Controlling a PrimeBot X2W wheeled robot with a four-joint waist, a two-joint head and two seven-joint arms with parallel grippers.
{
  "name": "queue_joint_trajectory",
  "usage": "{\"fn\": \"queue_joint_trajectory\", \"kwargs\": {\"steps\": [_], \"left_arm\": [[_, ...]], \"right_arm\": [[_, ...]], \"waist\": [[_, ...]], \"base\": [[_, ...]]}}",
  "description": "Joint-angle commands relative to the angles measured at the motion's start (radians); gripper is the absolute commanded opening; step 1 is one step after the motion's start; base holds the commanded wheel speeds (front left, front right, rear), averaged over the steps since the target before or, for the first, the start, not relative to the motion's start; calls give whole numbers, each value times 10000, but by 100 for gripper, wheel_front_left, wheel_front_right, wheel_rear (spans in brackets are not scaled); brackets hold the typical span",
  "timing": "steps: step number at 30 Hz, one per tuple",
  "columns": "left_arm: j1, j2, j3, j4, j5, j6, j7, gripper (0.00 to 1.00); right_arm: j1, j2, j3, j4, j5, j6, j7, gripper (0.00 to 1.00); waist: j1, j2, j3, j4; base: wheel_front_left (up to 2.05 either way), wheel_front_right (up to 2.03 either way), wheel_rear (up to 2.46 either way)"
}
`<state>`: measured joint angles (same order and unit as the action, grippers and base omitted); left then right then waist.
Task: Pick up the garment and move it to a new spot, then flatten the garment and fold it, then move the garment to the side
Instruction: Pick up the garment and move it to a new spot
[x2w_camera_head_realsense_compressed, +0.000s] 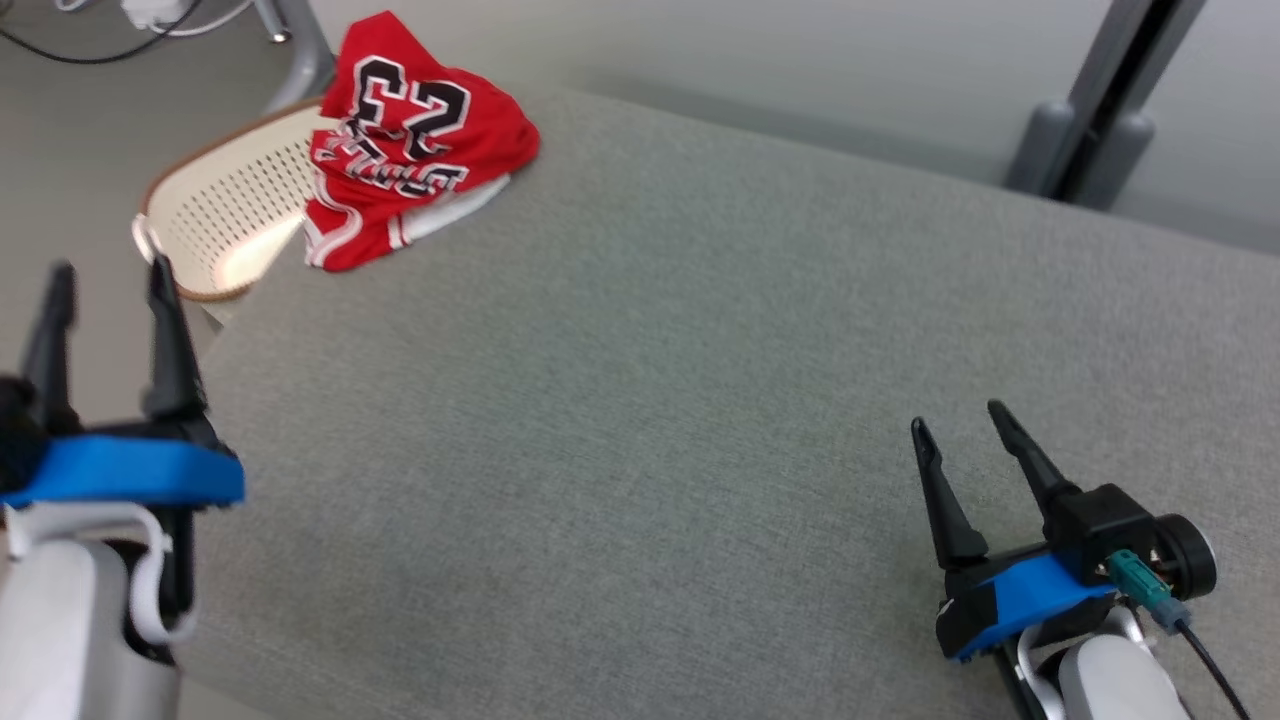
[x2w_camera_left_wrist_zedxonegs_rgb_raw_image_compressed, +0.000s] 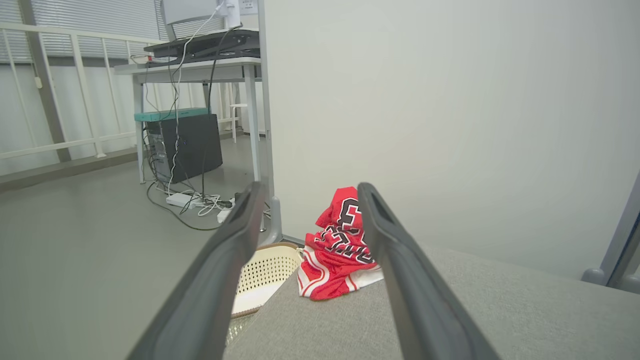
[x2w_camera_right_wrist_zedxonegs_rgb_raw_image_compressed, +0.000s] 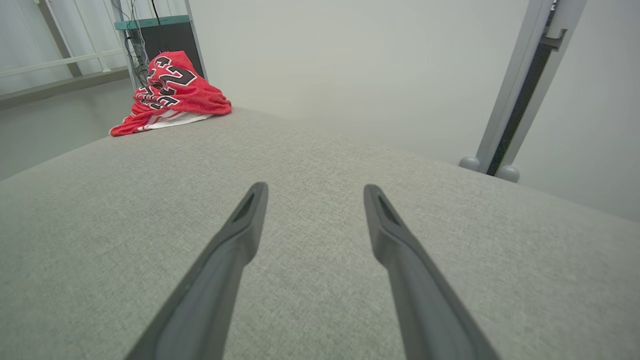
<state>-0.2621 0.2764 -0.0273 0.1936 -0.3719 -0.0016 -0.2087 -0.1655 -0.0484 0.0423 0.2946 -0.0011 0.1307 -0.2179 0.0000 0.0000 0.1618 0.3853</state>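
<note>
Our left gripper (x2w_camera_head_realsense_compressed: 111, 268) hangs with its jaws spread just off the left edge of the grey fabric surface (x2w_camera_head_realsense_compressed: 640, 400). Our right gripper (x2w_camera_head_realsense_compressed: 957, 416), equally spread and holding nothing, is over the near right. The red garment (x2w_camera_head_realsense_compressed: 410, 140) lies crumpled on the far left corner, draped onto a cream basket (x2w_camera_head_realsense_compressed: 225, 205). Wide grey fabric stretches between, and a pale wall (x2w_camera_right_wrist_zedxonegs_rgb_raw_image_compressed: 350, 60) stands beyond.

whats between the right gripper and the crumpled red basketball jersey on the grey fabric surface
Nothing; the grey fabric surface is bare between the right gripper and the crumpled red basketball jersey, seen in the right wrist view.
</note>
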Motion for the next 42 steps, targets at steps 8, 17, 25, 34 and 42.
{"fn": "queue_joint_trajectory", "kwargs": {"steps": [8,17,25,34,42], "left_arm": [[-3929,1266,586,1884,-578,-278,1909,100],[-5658,1709,551,5574,-916,-564,2816,100],[-6769,1845,390,7325,-981,-785,2690,100],[-7363,1787,68,8816,-1195,-1134,3248,86],[-7624,2044,-222,9319,-1158,-1245,2651,0]], "right_arm": [[-1212,-36,-85,-1744,-975,1,960,100],[-1543,-36,-15,-2954,-1251,1,1430,100],[-1463,-44,-170,-3804,-1364,-1,1578,100],[-1476,-39,30,-4811,-1126,-1,1616,100],[-1436,-39,-61,-4690,-1022,-1,1517,100]], "waist": [[0,0,2419,-1164],[0,0,4168,-2030],[0,0,5025,-2374],[0,0,5229,-2615],[0,0,4980,-2642]], "base": [[0,0,0],[0,0,0],[0,0,0],[0,0,0],[0,0,0]]}}
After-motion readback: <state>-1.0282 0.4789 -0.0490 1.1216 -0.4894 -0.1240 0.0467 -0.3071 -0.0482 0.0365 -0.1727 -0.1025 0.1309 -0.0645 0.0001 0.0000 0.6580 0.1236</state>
